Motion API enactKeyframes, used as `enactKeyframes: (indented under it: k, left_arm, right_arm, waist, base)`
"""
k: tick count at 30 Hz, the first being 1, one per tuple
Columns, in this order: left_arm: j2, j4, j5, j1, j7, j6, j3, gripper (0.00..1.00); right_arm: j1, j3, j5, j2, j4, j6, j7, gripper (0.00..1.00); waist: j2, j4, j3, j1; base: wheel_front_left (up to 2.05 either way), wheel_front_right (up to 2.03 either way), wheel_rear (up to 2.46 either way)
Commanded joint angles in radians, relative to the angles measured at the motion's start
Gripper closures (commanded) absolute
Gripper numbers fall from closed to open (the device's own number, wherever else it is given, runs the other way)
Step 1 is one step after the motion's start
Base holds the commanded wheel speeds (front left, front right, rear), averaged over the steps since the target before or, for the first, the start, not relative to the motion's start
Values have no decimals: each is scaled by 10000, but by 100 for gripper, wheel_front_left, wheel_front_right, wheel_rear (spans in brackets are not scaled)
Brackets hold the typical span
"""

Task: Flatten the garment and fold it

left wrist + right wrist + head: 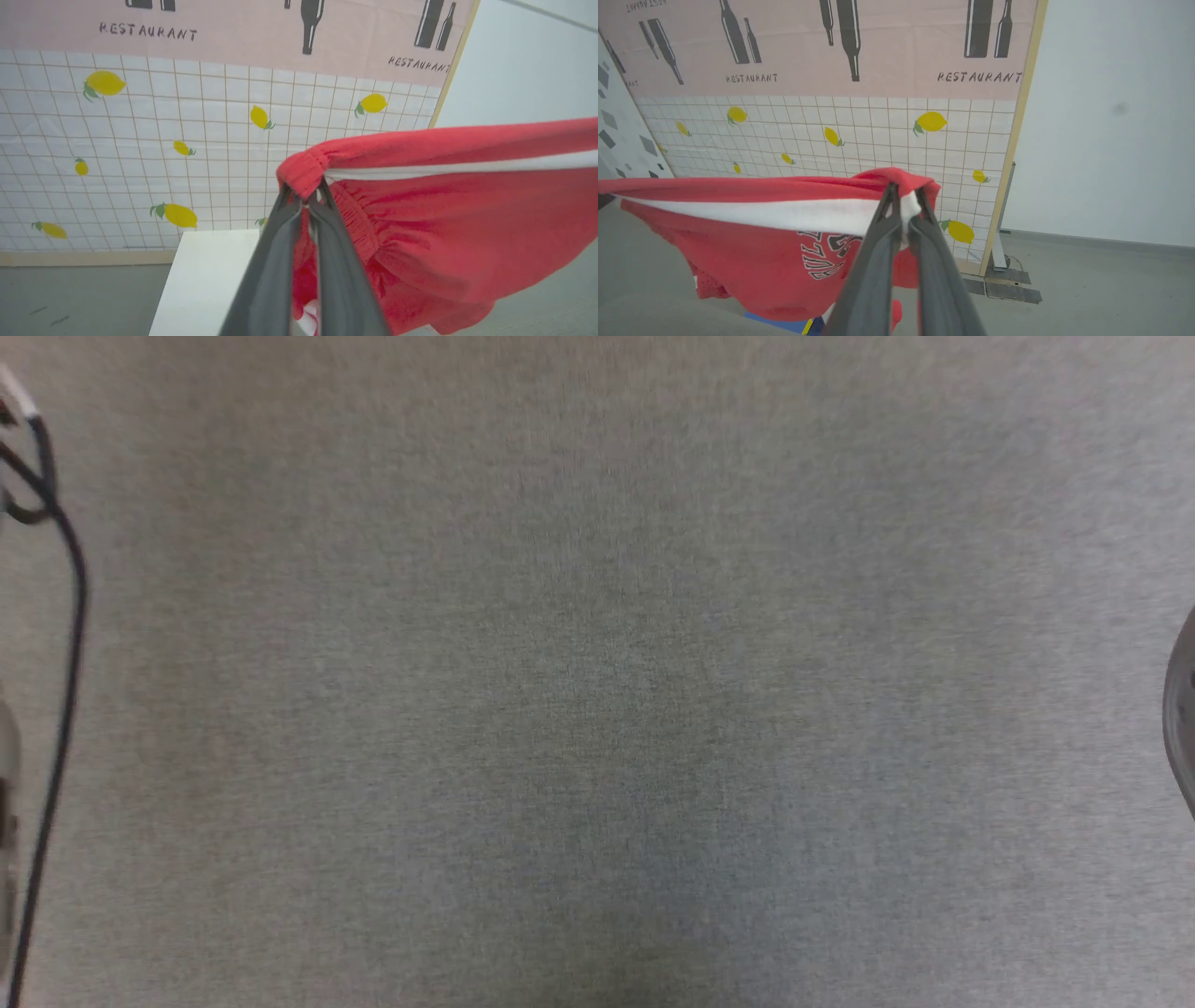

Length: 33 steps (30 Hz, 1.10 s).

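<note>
Two grippers, one garment. Left gripper (302,199) is pinched tight on a bunched red corner at the centre of the left wrist view, just where the gathered waistband (362,224) begins. Right gripper (903,198) is likewise clamped on cloth at the centre of the right wrist view, biting red edge and white stripe (761,215) together.

Garment (448,233) hangs in the air, its top edge pulled taut toward the right edge of the left wrist view; in the right wrist view it (747,266) runs to the left edge, the body sagging below in loose folds.

Handling, as a judgement:
- Light, limp knit with no stiffness; it drapes and swings.
- Should not slip much, matte weave; elastic band gives the firmest bite.
- Not fragile. Corners and hem edges are the places to hold; mid-panel grabs would only bunch it.

Materials and shapes:
- Soft red jersey, puckered at the elastic; smooth white band; outlined white lettering (824,259) lower centre, partly folded under.
- Grey felt-like surface (597,672) across the head view, flat, finely flecked; a thin black cable (67,644) at far left.
- Wall panel (878,135) behind: glossy tile print with lemons.
- White box (205,280), lower left of the left wrist view, hard and square-edged.
</note>
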Motion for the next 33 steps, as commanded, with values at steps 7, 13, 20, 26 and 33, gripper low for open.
enactKeyframes:
  k: [7, 13, 20, 26, 33]
  left_arm:
    - [-607, 1101, -545, 1055, -882, -782, -162, 100]
    - [-1096, 1183, -1100, 2880, -1343, -1049, -665, 100]
    - [-1541, 112, -2124, 6172, -1653, -1077, -1483, 100]
    - [-1606, -620, -2761, 8910, -1438, -1036, -1876, 100]
    - [-1249, -1658, -3043, 11184, -883, -338, -2187, 100]
  right_arm:
    - [945, 699, 1021, -390, 389, -23, -417, 100]
    - [3491, 1596, 2613, -1219, -696, -23, -424, 100]
    - [8075, 1335, 4101, -2071, -3134, -23, -109, 100]
    - [12445, 90, 4682, -1610, -4913, -23, 996, 100]
    - [16104, -801, 4770, -800, -6721, -23, 3028, 100]
  waist:
    - [104, 563, 314, -3]
    - [104, 981, -865, -3]
    - [104, 1274, -2686, -3]
    - [104, 1291, -3855, -3]
    - [104, 1162, -4808, -3]
  base:
    - [0, 0, 0]
    - [0, 0, 0]
    - [0, 0, 0]
    - [0, 0, 0]
    - [0, 0, 0]
